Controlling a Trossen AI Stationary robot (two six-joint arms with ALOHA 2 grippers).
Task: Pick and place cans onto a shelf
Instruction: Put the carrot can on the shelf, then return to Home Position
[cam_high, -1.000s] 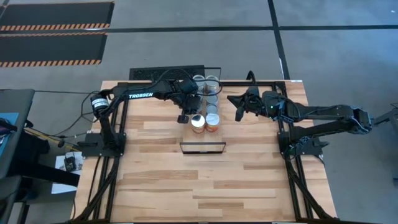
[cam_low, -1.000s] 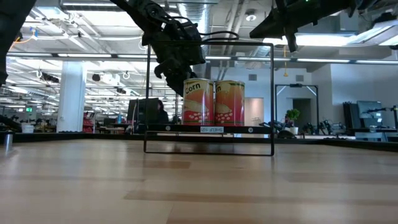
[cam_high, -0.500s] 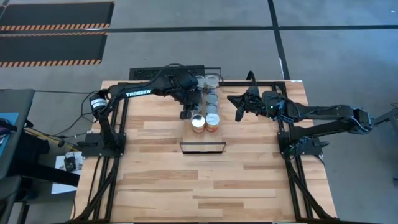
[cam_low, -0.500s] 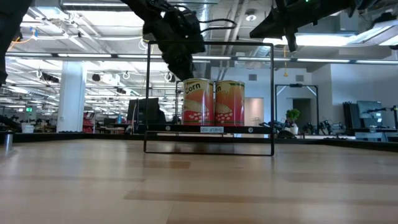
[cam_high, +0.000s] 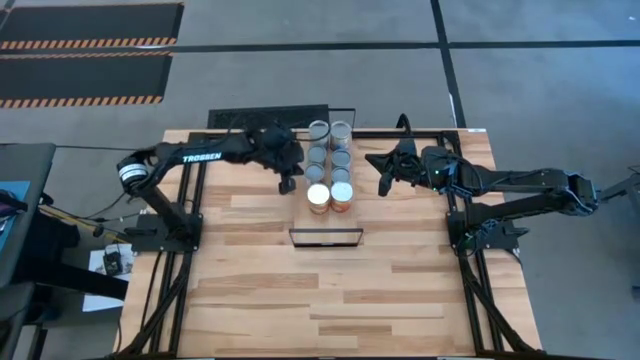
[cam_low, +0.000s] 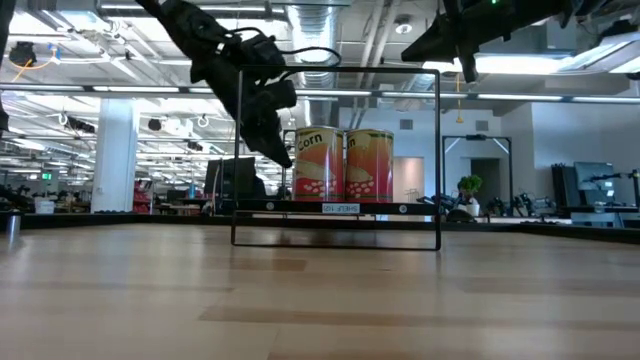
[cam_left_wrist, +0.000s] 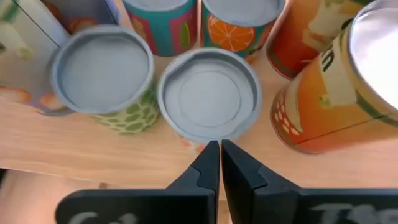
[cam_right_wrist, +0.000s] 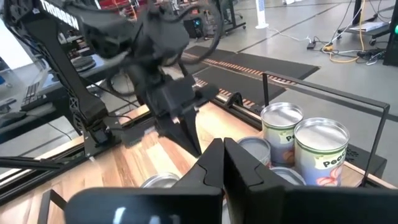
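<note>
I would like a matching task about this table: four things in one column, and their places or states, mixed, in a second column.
Things:
1. left pincer
2. right pincer
3. orange corn cans
4. black frame

Places or states:
A. white tops, at the front end of the two can rows
B. shut and empty, on the left side of the cans
C. shut and empty, out to the right of the cans
D. stands upright on the table, in front of the cans

Pairs: 1-B, 2-C, 3-A, 4-D
</note>
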